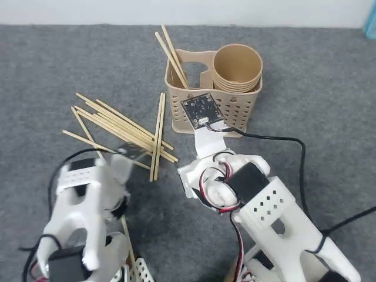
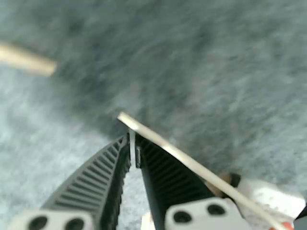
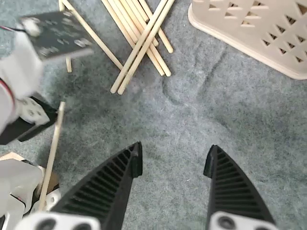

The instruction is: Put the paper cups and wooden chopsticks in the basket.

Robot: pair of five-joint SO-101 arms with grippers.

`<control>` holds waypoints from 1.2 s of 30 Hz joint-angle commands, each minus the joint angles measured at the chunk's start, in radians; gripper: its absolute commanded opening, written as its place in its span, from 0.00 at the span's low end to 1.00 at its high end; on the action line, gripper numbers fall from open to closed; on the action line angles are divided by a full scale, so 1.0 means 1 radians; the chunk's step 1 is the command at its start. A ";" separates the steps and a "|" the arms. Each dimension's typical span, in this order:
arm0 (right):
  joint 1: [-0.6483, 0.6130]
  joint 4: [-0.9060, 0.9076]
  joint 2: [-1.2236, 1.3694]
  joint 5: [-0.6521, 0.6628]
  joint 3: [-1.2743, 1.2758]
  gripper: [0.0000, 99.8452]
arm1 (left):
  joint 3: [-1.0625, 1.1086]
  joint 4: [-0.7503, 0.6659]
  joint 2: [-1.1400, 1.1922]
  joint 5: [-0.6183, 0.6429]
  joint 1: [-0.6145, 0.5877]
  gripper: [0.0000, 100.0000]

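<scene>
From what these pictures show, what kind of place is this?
Probably a robot practice table, not a kitchen: a grey mat covers it, two wired arms stand at it, and chopsticks lie loose beside a basket.

the black ribbed right gripper point(image 3: 175, 154) hangs, jaws apart, over grey carpet point(image 3: 201, 110) near a loose pile of pale wooden chopsticks point(image 3: 139, 43), a beige perforated plastic basket point(image 3: 254, 28) and a lone chopstick point(image 3: 52, 148) beside the other white arm point(image 3: 14, 76).

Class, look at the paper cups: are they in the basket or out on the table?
In. The stacked paper cups stand nested in one compartment of the basket, with their rims above its wall.
</scene>
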 commanded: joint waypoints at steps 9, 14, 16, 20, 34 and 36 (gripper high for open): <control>0.024 0.008 -0.039 0.026 -0.061 0.21 | -0.156 0.003 0.003 0.192 0.230 0.01; 0.024 0.008 -0.039 0.026 -0.061 0.21 | -0.228 0.038 0.003 0.388 0.157 0.01; 0.024 0.008 -0.039 0.026 -0.060 0.21 | -0.236 0.057 0.002 0.425 0.107 0.01; 0.024 0.008 -0.039 0.028 -0.060 0.21 | -0.240 0.058 0.006 0.433 -0.038 0.01; 0.024 0.010 -0.031 0.060 -0.058 0.21 | -0.179 -0.005 0.012 0.370 0.064 0.18; 0.024 0.010 -0.030 0.060 -0.058 0.21 | -0.179 -0.005 0.012 0.388 0.064 0.32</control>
